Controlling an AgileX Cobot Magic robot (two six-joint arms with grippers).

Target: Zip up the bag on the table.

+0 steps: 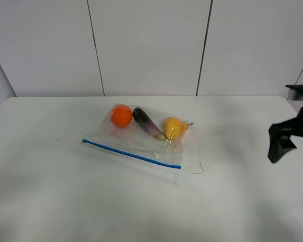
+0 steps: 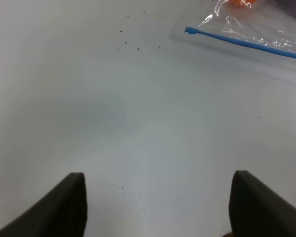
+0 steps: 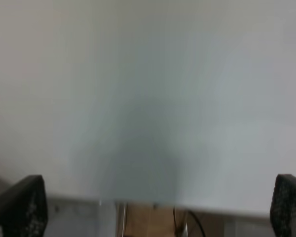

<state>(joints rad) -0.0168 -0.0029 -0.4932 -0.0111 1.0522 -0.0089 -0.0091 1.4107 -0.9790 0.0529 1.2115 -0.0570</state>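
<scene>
The bag [image 1: 141,138] lies flat in the middle of the table [image 1: 65,191], clear plastic with its blue zip strip [image 1: 131,153] along the near edge. Inside are an orange fruit [image 1: 121,115], a purple vegetable [image 1: 147,123] and a yellow fruit [image 1: 174,127]. My right gripper [image 1: 280,146] hovers at the table's far right, well away from the bag; in the right wrist view it [image 3: 158,207] is open over bare table [image 3: 148,98]. My left gripper [image 2: 158,207] is open and empty, with the zip strip's end [image 2: 190,31] ahead of it. The exterior view does not show the left arm.
Tiny dark specks [image 1: 60,146] dot the table left of the bag. A thin bent dark line [image 1: 198,170] lies just right of the zip strip. The table edge [image 3: 153,203] runs close under my right gripper. White wall panels stand behind.
</scene>
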